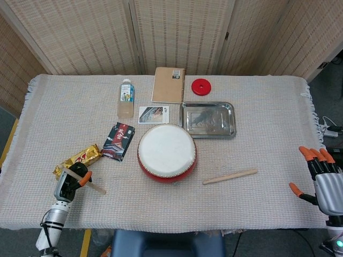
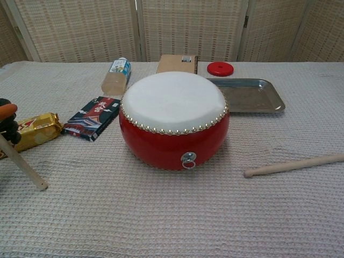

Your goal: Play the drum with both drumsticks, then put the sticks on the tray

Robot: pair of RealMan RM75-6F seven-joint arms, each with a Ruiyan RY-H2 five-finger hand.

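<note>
A red drum (image 1: 166,152) (image 2: 173,119) with a white skin stands at the table's middle. My left hand (image 1: 71,182) (image 2: 6,119) grips one wooden drumstick (image 1: 86,181) (image 2: 24,169) near the front left edge, its tip low over the cloth. The other drumstick (image 1: 230,176) (image 2: 293,165) lies on the cloth right of the drum. A steel tray (image 1: 207,119) (image 2: 247,94) sits behind the drum to the right. My right hand (image 1: 320,176) hovers at the far right edge with fingers spread, holding nothing.
A gold snack packet (image 1: 77,161) (image 2: 29,130) and a dark packet (image 1: 118,141) lie left of the drum. Behind are a bottle (image 1: 126,97), a photo card (image 1: 154,114), a notebook (image 1: 169,84) and a red disc (image 1: 201,86).
</note>
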